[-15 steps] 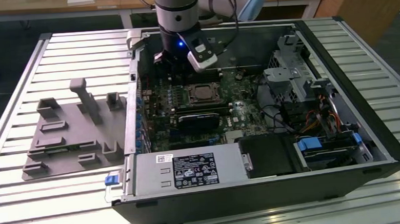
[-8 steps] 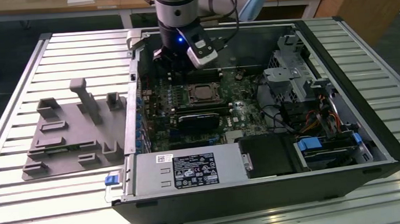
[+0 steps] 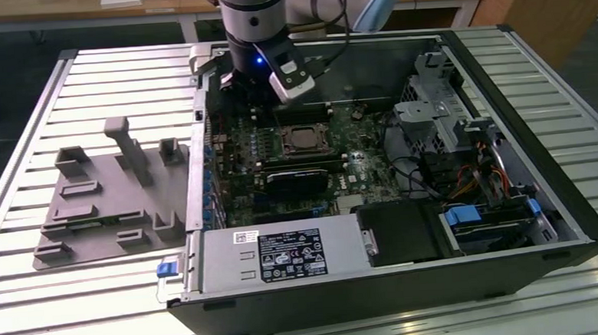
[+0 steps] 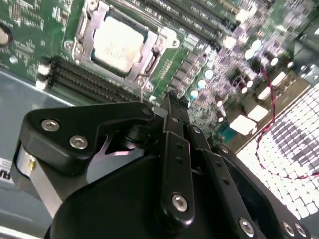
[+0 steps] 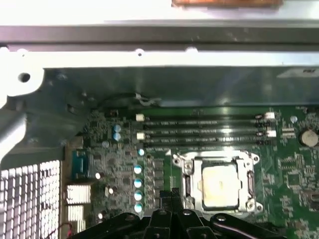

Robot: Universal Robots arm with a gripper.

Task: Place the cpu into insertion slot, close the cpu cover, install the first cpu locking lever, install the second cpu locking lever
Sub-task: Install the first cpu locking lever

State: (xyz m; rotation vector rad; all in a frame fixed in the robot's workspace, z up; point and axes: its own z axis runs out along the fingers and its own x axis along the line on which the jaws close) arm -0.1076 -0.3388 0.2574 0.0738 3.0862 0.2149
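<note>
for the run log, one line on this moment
cpu in insertion slot | cpu cover down | gripper shut, empty, over board

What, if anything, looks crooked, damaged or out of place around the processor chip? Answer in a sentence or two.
Nothing stands out. The chip lies square inside the metal frame, which sits flat on the green board; the hand hangs near the frame.

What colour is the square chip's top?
Pale silvery grey. The cpu shows best in the second wrist view.
</note>
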